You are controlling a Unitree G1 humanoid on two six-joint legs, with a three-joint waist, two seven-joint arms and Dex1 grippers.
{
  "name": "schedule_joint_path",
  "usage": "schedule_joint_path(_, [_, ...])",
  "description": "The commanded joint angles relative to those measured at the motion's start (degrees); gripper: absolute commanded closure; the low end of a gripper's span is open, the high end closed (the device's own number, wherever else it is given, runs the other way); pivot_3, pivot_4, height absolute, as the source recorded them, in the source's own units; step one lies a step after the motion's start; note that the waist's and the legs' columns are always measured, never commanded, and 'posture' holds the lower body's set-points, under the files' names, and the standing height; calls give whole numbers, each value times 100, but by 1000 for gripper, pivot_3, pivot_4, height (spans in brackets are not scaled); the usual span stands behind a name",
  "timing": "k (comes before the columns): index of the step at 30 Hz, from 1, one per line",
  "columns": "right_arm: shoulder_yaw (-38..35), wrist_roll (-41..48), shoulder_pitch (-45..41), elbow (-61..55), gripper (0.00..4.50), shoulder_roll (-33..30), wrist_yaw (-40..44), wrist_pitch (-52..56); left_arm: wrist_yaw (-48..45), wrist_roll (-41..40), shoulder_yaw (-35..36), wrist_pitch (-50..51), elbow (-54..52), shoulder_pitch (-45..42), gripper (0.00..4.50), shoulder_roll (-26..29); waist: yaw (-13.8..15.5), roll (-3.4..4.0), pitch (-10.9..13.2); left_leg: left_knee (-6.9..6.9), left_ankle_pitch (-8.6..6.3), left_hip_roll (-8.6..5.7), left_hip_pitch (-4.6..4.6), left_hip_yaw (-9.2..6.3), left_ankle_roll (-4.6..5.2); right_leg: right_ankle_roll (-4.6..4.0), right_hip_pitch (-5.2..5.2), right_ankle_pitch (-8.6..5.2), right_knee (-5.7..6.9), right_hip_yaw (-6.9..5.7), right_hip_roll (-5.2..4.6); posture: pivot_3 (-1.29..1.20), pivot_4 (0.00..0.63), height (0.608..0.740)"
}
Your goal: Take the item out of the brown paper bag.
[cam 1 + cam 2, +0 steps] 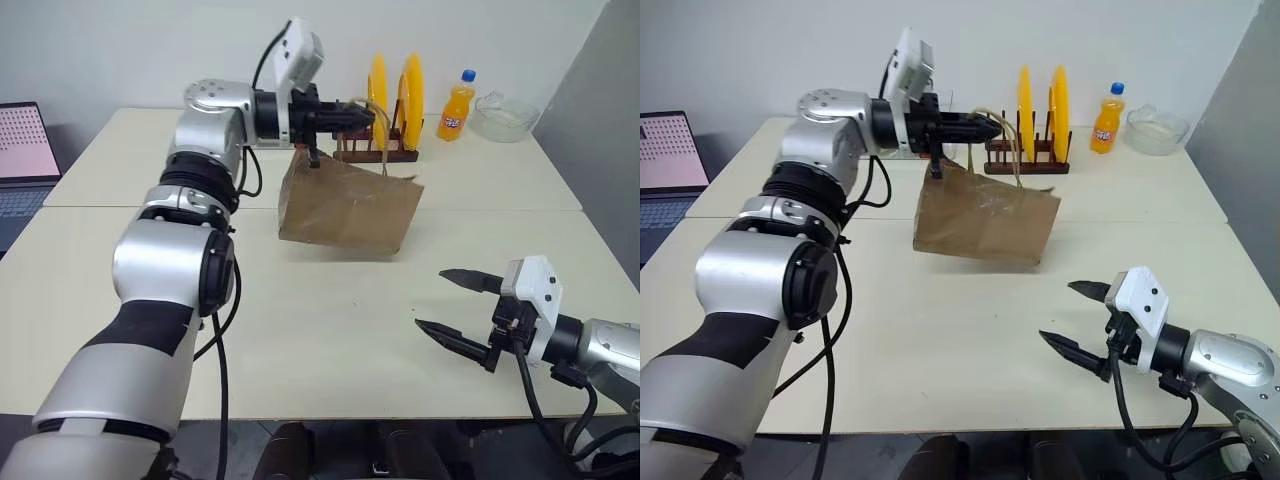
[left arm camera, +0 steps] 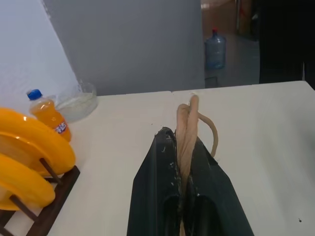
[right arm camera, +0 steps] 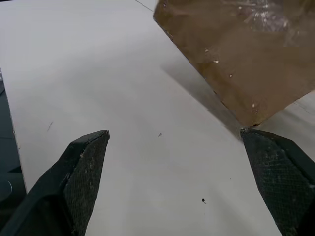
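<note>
The left hand (image 1: 992,125) pinches the cord handles (image 1: 1014,150) of the brown paper bag (image 1: 985,222), which hangs tilted over the tabletop (image 1: 940,330). Nearer, the right hand (image 1: 1072,316) hovers, fingers spread wide.

creased brown paper bag (image 1: 348,208), hanging tilted by cord handles (image 2: 188,129)

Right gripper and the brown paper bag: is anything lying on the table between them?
Nothing. In the head views, bare table separates the open right gripper from the brown paper bag; the right wrist view shows the same bare stretch.
</note>
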Motion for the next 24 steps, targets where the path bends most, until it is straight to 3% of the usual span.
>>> schedule_joint_path(1, [-170,87,101,-259,0,31,-80,-103,255,8,126,-192,-28,-92,4464,-101,0,0,0,0,0,1,0,-1,0,0,0,0,0,0,1,0,150,740])
schedule_joint_path(7, [-264,152,258,-409,0,28,-172,-70,264,115,87,-249,15,56,4464,-180,3,0,0,0,0,0,0,1,0,0,0,0,1,2,0,0,150,740])
schedule_joint_path(24, [-295,286,121,-360,0,130,-421,-83,-36,662,-263,-300,-117,507,4464,280,6,0,0,0,0,0,4,0,0,0,3,1,2,2,1,0,150,740])
